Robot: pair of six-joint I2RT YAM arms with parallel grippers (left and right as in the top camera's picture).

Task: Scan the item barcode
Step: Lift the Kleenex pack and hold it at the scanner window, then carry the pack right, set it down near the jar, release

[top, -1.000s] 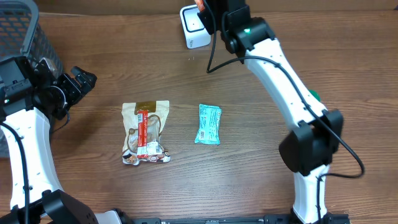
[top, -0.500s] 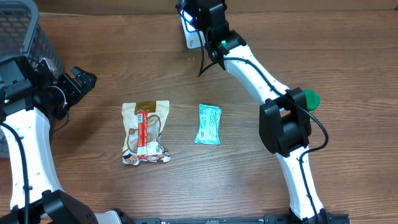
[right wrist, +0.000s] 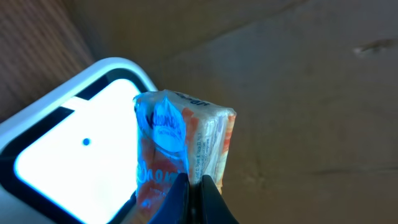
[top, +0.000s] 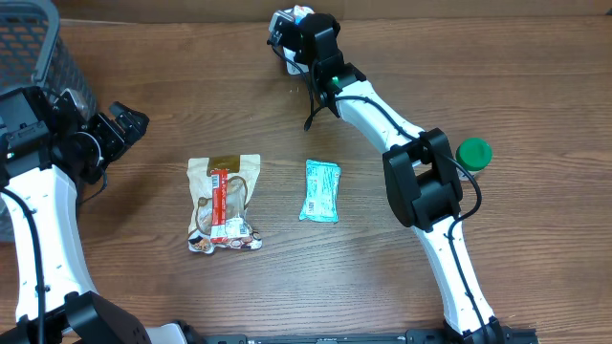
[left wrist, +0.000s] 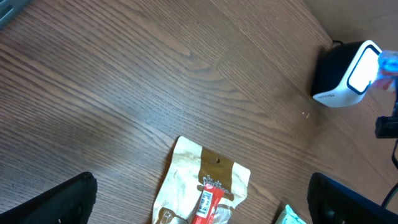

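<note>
Small snack packet point(right wrist: 183, 134) pinched at its lower edge by right gripper point(right wrist: 193, 190), facing barcode scanner point(right wrist: 68, 155); light, soft, probably slippery film; left gripper point(top: 122, 126) jaws wide, empty.

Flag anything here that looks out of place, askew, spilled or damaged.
Nothing is spilled or broken. The tan pouch lies flat but its lower edge is crumpled; the teal packet beside it lies slightly tilted. The right gripper holds a small packet at the lit window of the scanner, as the task wants.
</note>
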